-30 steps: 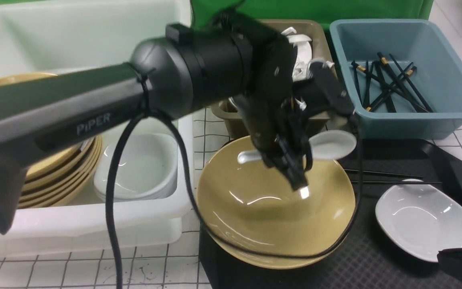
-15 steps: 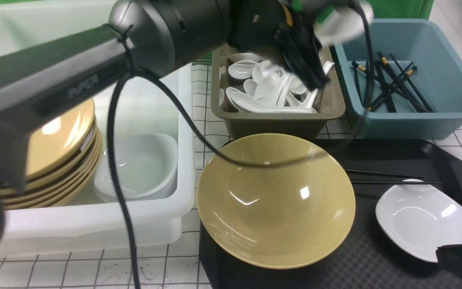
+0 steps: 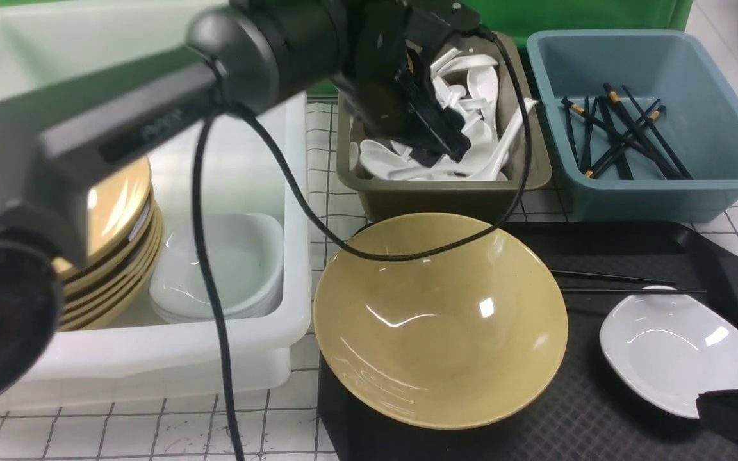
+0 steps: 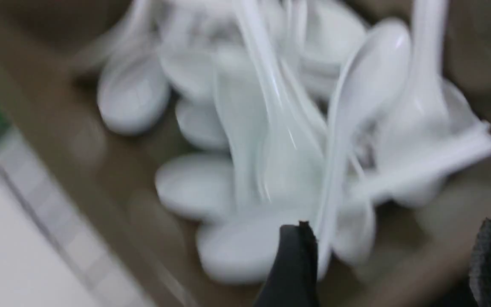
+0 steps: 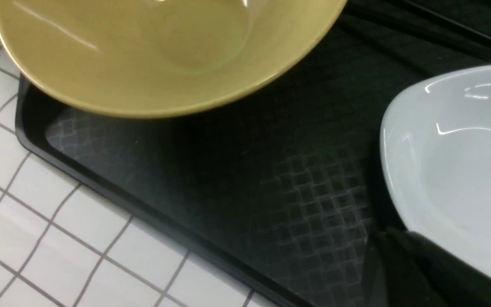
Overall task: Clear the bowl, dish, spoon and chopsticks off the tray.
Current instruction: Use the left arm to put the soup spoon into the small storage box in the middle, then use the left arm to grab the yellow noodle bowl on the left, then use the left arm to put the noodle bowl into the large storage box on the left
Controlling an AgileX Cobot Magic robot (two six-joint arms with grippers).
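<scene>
The mustard-yellow bowl (image 3: 439, 320) (image 5: 143, 51) sits on the left of the black tray (image 3: 599, 410) (image 5: 228, 179). The small white dish (image 3: 676, 349) (image 5: 463, 170) is on the tray's right. The black chopsticks (image 3: 619, 283) (image 5: 420, 30) lie just behind the dish. My left gripper (image 3: 446, 144) (image 4: 394, 230) hangs open over the olive bin (image 3: 446, 192), with nothing between its fingers. The spoon is somewhere in the pile of white spoons (image 4: 279, 162) there, and I cannot tell which one it is. My right gripper (image 3: 734, 416) (image 5: 386, 236) is shut and empty, raised above the dish's near edge.
A blue bin (image 3: 651, 192) at the back right holds several black chopsticks. The white tub (image 3: 151, 358) on the left holds stacked yellow bowls (image 3: 113, 218) and white dishes (image 3: 221, 269). The left arm and its cable cross above the tub and the bowl.
My left gripper lifted the spoon from above the bowl, carried it back over the olive bin and opened. The spoon has left its fingers. The right arm has not moved.
</scene>
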